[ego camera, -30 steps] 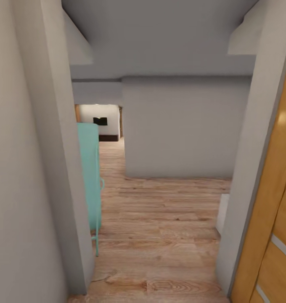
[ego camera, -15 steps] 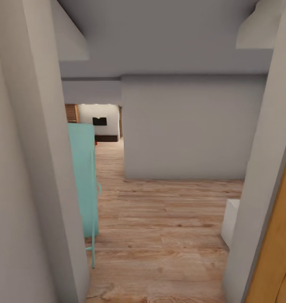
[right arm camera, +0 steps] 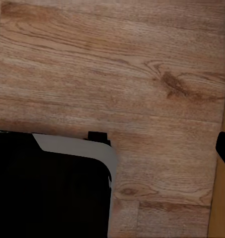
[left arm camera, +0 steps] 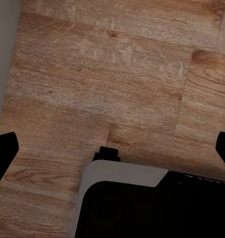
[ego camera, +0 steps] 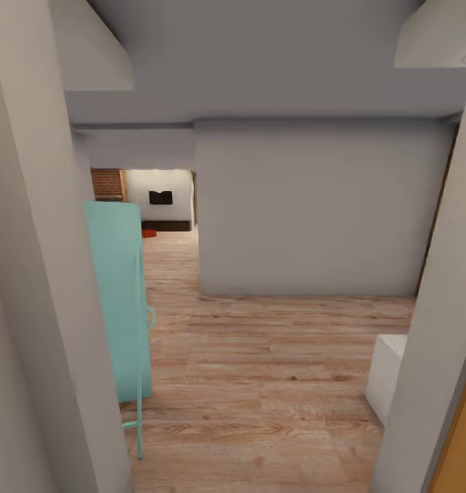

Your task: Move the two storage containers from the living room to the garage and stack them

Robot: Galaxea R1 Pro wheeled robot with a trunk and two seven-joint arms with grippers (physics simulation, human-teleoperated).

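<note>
- A grey wall (ego camera: pixel 27 308) stands nearest on the left; a turquoise standing panel is just beside it on the wood floor (ego camera: pixel 260 383).
- Far down the hallway, the living room (ego camera: pixel 157 202) shows brick and a dark bench; a small red thing (ego camera: pixel 149 233), possibly a container, lies on its floor.
- A white box (ego camera: pixel 385 376) sits at the right by an orange door (ego camera: pixel 459 445).
- Left gripper (left arm camera: pixel 112 148): fingertips wide apart, nothing between; right gripper (right arm camera: pixel 112 144): one fingertip visible, jaw state I cannot tell.

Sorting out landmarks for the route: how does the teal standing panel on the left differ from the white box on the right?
The teal standing panel is tall and narrow; the white box is low and squat. The panel stands beside the left wall, with a thin teal leg or frame at its base; the box is partly hidden behind the right door frame. Both stand on the wood floor.
</note>
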